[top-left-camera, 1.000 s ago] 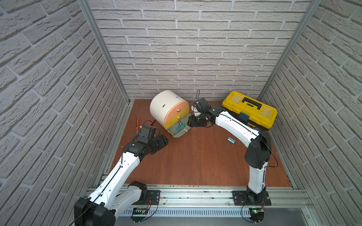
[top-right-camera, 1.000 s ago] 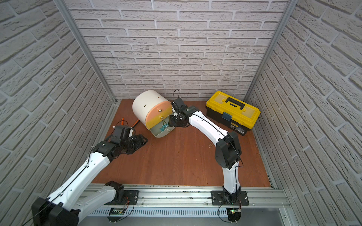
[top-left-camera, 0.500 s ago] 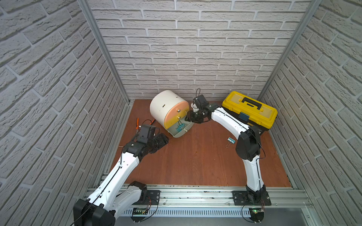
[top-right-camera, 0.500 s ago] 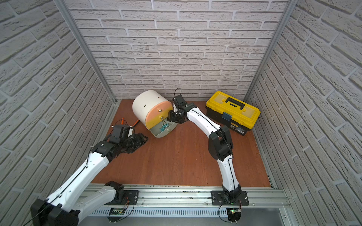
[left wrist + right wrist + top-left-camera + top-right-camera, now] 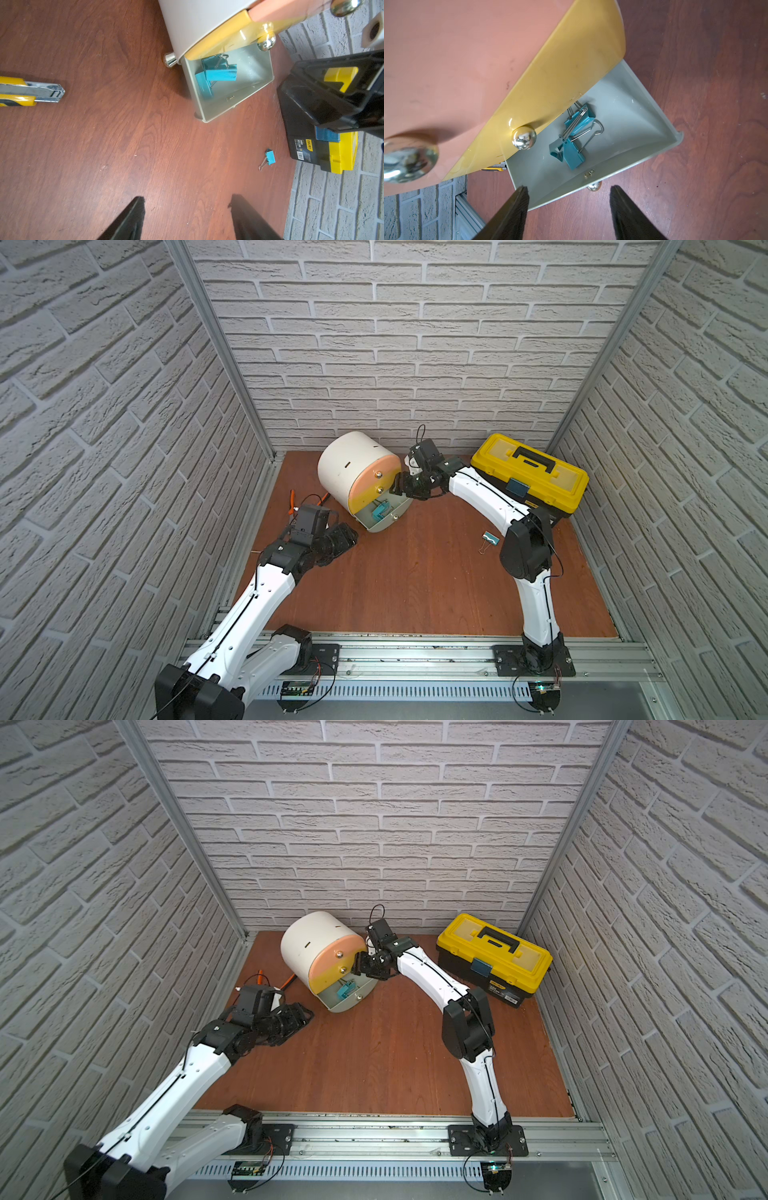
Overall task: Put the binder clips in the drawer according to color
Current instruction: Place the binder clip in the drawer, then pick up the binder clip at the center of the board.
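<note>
The white drum-shaped cabinet (image 5: 353, 464) sits on the reddish wooden tabletop (image 5: 415, 585). Its grey-green bottom drawer (image 5: 643, 116) is pulled out, with teal metal binder clips (image 5: 572, 143) lying inside. The right hand (image 5: 569, 189) hovers close above that drawer, fingers spread wide and holding nothing. One more teal binder clip (image 5: 489, 537) lies on the tabletop near the yellow-and-black plastic toolbox (image 5: 532, 472). The left hand (image 5: 187, 198) hangs low over bare wood, wide and empty.

Wooden board (image 5: 415, 580): a drum cabinet (image 5: 349, 464) is set far centre, a yellow toolbox (image 5: 536, 472) far right, one teal binder clip (image 5: 489, 537) at right, and a utility knife (image 5: 27, 91) left of the cabinet.
</note>
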